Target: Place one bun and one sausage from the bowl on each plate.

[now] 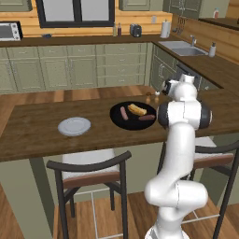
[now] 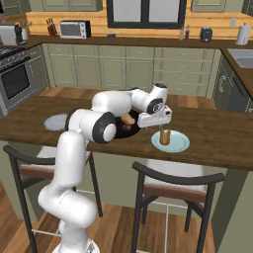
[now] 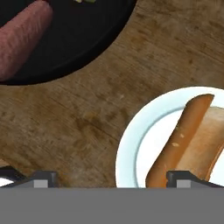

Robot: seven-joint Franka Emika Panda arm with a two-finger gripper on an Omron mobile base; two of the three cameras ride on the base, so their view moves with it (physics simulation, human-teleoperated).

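The black bowl (image 1: 133, 122) on the wooden counter holds two sausages (image 1: 123, 113) and a yellow bun (image 1: 136, 109). In the hand view the bowl (image 3: 87, 39) sits at the upper left with one sausage (image 3: 22, 43) in it. A second bun (image 2: 165, 137) rests on the light teal plate (image 2: 180, 144), to the right of the bowl. My gripper (image 2: 163, 128) hangs just above that bun and is open. Its fingertips (image 3: 43, 177) stand wide apart in the hand view, where my gripper (image 3: 111, 179) is over the plate rim (image 3: 131, 144) and the bun (image 3: 192, 131) lies by the right tip, untouched.
A pale grey-white plate (image 1: 74, 126) lies left of the bowl with nothing on it. Two dark bar stools (image 1: 91, 168) stand against the counter's near edge. Kitchen cabinets, a sink (image 1: 182, 46) and a microwave (image 2: 74, 28) are far behind.
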